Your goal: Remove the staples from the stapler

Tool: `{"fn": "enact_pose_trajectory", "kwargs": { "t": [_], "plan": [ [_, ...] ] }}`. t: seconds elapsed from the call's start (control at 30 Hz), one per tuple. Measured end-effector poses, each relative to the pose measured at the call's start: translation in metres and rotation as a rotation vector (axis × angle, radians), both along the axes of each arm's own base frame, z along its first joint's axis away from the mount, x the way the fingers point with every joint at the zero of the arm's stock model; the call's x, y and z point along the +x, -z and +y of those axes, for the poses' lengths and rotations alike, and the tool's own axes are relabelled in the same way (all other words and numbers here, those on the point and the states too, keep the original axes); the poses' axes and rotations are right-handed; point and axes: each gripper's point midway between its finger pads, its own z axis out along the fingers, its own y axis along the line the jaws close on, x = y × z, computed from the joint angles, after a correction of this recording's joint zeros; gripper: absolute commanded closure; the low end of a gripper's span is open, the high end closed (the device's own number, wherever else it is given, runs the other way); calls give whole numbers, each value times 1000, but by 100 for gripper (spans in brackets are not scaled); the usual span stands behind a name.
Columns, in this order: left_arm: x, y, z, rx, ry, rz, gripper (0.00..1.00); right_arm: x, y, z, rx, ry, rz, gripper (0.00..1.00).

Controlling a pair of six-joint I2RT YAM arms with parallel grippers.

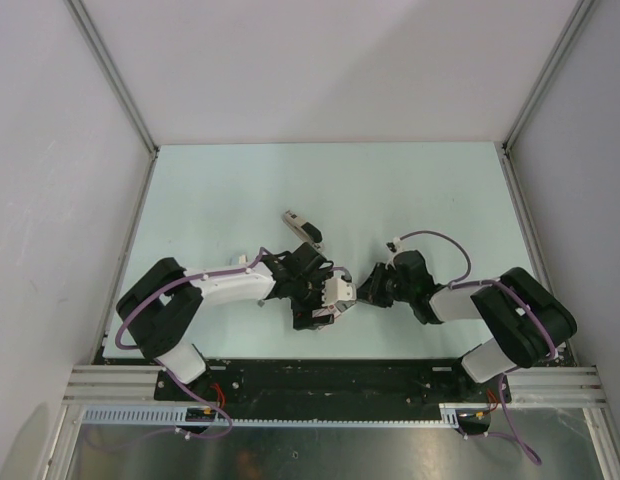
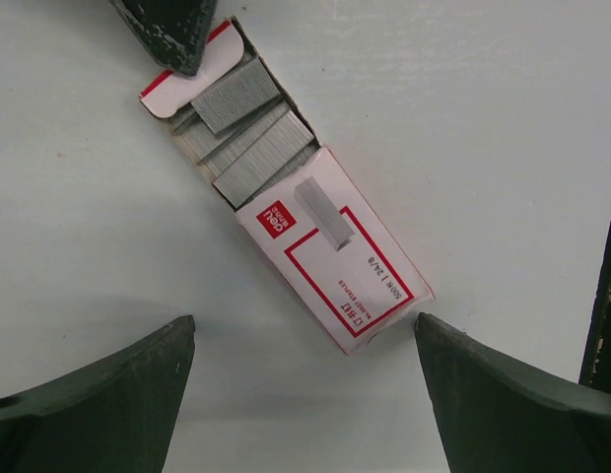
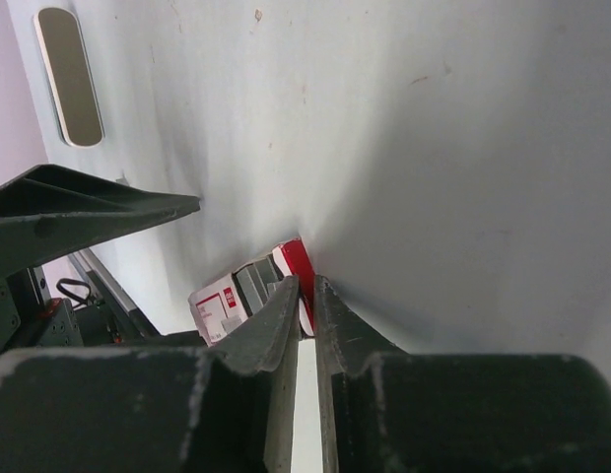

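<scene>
Matte mint table (image 1: 220,200), smooth white walls (image 1: 320,70). Glossy red-and-white cardboard box (image 2: 335,256) bares ribbed grey staple strips (image 2: 251,148); left gripper (image 2: 304,335) gapes wide, right gripper (image 3: 305,286) is shut at its flap.

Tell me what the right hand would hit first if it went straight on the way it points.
The box, almost at once: its red-edged open end lies just off the right hand's tips, maybe touching.
</scene>
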Motion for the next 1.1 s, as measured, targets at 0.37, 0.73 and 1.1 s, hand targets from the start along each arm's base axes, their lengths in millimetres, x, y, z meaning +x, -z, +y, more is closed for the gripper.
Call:
{"fn": "enact_pose_trajectory", "kwargs": {
  "t": [0.37,0.73,1.1],
  "plan": [
    [3,0,-2,2,-7,-5,3,-9,-1,9,1,-38,-3,88],
    [4,0,-3,2,-10,-3,3,-16,-1,16,-4,-71,-2,85],
    [4,0,-3,0,-11,-3,3,-24,-1,31,-4,-124,-2,79]
  ]
}}
